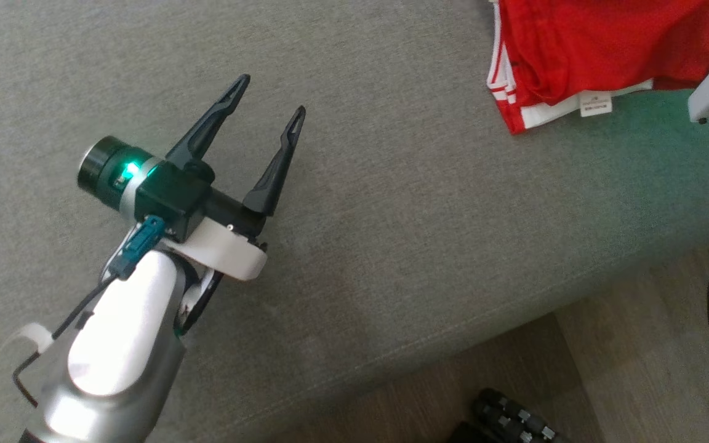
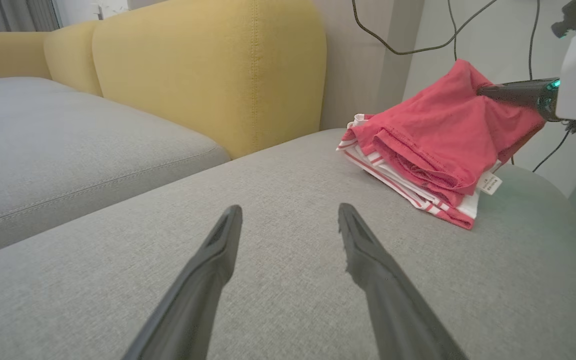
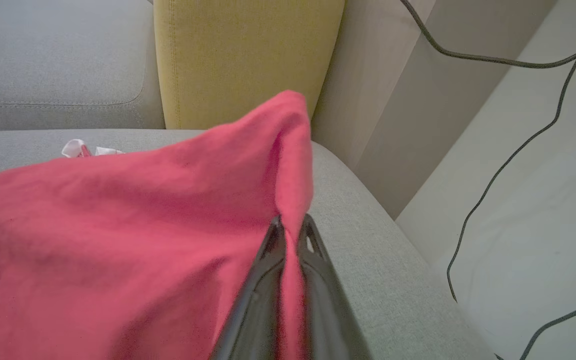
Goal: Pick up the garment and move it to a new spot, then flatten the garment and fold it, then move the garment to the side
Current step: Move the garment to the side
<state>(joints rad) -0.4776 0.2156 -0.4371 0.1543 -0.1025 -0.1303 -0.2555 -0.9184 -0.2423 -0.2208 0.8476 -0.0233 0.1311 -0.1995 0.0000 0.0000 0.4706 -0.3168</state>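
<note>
Red garment (image 1: 607, 43) with white striped trim is lying folded in layers at the far right end of the grey sofa cushion (image 1: 391, 184), near its rounded corner. Its white label (image 1: 596, 104) is facing the cushion's front edge.

Right gripper (image 3: 293, 221) is pinching a fold of the garment's top layer. Its fingers are sitting almost fully together with only red cloth between them. The cloth is peaking up into a tent at the grip, and the striped layers underneath are resting on the cushion.

Left gripper (image 1: 272, 93) is hovering over bare cushion, well to the left of the garment. Its fingers are spread wide, holding nothing, with the tips pointing toward the back of the sofa. Cannot tell how high above the fabric it is sitting.

Yellow backrest (image 2: 208, 75) is standing behind the cushion. Dark cables (image 3: 493, 190) are hanging down the pale wall beside the sofa. Wooden floor (image 1: 637, 344) is showing in front of the cushion's edge.
</note>
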